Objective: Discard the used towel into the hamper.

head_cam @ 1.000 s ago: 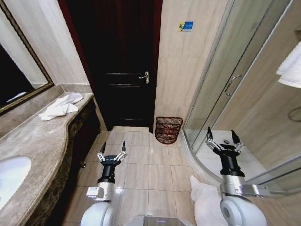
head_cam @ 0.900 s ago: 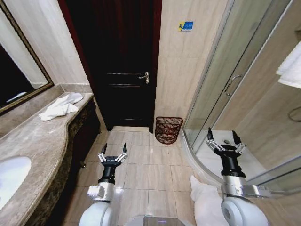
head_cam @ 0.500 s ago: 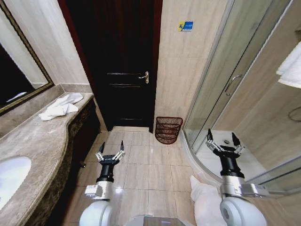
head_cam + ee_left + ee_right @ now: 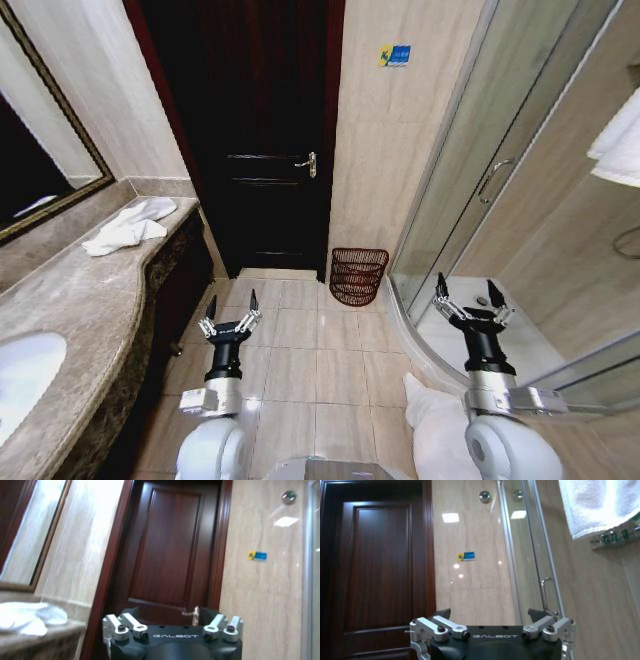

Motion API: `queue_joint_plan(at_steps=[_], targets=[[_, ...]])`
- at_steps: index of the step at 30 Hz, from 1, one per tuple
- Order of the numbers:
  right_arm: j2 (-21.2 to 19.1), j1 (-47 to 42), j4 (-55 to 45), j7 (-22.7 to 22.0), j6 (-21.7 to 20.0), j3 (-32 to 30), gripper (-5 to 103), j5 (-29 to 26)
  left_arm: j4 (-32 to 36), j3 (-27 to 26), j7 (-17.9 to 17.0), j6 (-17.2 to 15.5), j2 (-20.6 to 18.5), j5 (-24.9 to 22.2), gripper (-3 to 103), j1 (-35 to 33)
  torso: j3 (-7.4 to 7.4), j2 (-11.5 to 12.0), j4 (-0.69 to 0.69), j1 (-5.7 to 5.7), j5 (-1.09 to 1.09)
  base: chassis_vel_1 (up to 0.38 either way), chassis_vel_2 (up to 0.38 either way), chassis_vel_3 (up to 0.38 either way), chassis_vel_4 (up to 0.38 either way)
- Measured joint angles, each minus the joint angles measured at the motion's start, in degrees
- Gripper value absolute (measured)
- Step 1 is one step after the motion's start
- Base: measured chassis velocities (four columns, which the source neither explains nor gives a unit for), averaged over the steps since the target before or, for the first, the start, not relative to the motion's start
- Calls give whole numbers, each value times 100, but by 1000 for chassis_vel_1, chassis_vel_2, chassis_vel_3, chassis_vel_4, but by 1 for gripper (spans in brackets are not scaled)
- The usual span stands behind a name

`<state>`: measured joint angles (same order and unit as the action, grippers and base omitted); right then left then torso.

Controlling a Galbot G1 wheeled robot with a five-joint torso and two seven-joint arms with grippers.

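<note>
Approach step: both the left gripper [image 4: 229,312] and right gripper [image 4: 467,299] are spread, empty; towel [image 4: 130,225] lies ahead-left, needing a reach.

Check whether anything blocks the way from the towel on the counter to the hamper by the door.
Nothing visible blocks it. The towel lies at the far end of the marble counter; the hamper stands on open tiled floor beside the dark door.
</note>
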<state>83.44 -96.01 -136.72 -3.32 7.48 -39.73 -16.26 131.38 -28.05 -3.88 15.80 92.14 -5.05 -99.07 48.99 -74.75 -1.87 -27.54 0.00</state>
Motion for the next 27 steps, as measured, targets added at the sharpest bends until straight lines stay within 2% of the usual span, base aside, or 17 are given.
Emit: queue_joint_plan(at_steps=[2,4,7,10,16,19,27], targets=[[-3,-5,0,-4,2,0,100,-13,5,-17,15,21,0,28,84,10,0,0,0,0,0,0,0,0,0],[-18,-21,-3,-5,23,-15,100,-30,58,-112,60,68,1,217,94,8,0,0,0,0,0,60,41,-35,-52],[3,-39,15,-5,95,-17,100,-20,201,-131,53,24,0,286,100,-113,0,0,-1,0,0,111,98,-101,-99],[5,-47,23,-4,150,-11,100,-16,202,-173,57,18,0,311,100,-120,0,0,0,0,-1,182,185,-182,-150],[-36,-43,59,-107,342,-39,100,-18,196,-218,20,75,-5,707,100,-157,-1,-1,1,1,-4,180,157,-191,-176],[-52,-50,59,-105,367,-45,100,-20,184,-220,18,88,-5,805,100,-165,0,-1,-2,0,-1,86,36,-20,-75],[-65,-124,-23,66,279,-82,100,-25,45,-166,0,242,0,899,100,-201,0,-1,1,0,2,-26,-13,36,17]])
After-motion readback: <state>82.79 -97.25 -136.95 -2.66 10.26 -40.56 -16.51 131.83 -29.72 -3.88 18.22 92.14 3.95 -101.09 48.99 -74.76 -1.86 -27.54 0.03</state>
